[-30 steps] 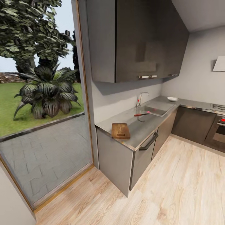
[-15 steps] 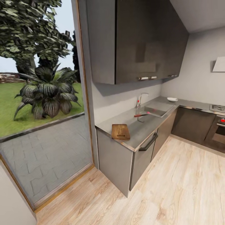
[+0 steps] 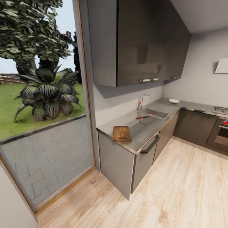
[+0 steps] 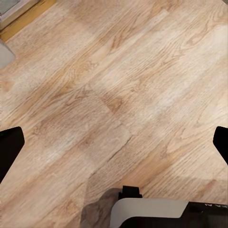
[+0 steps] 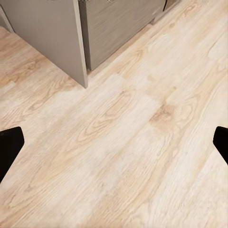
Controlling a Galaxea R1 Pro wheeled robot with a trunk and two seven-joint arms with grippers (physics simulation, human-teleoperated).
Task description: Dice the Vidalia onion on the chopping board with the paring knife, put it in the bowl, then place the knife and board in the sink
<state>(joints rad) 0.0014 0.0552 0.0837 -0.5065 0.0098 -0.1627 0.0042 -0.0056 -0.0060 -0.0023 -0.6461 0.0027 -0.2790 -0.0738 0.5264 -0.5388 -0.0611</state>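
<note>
**Kitchen approach: stock of task items, nothing yet handled**

While I am on my way across the pale wood-plank floor (image 3: pixel 190 190), the head view takes in the whole work area, well apart from me.

- Counter: long glossy grey L-shaped countertop (image 3: pixel 144 131) over grey cabinets with dark bar handles.
- Brown wood-grain chopping board with slot handle (image 3: pixel 122 133): flat on the near end of the counter, close to its corner.
- Small paring knife with orange-red handle (image 3: pixel 143 116): lying on the counter between the board and the basin, near the basin's edge.
- Rectangular grey steel sink (image 3: pixel 158 111) with angular chrome tap (image 3: pixel 142 99): further along. The onion inside it is hidden from here.
- Shallow white bowl (image 3: pixel 174 101): on the counter past the sink, near the corner of the L.

Change against the earlier pictures: the scene has slid very slightly in the head view, which I judge to be my own camera shifting; the things themselves lie as they did. So the task is at its start, and the approach to the sink is not yet finished.

- Left hand (image 4: pixel 114 142): fingers spread wide, holding nothing, floor beneath.
- Right hand (image 5: pixel 114 142): likewise wide open and empty, above floor near a grey cabinet corner (image 5: pixel 78 42).
</note>
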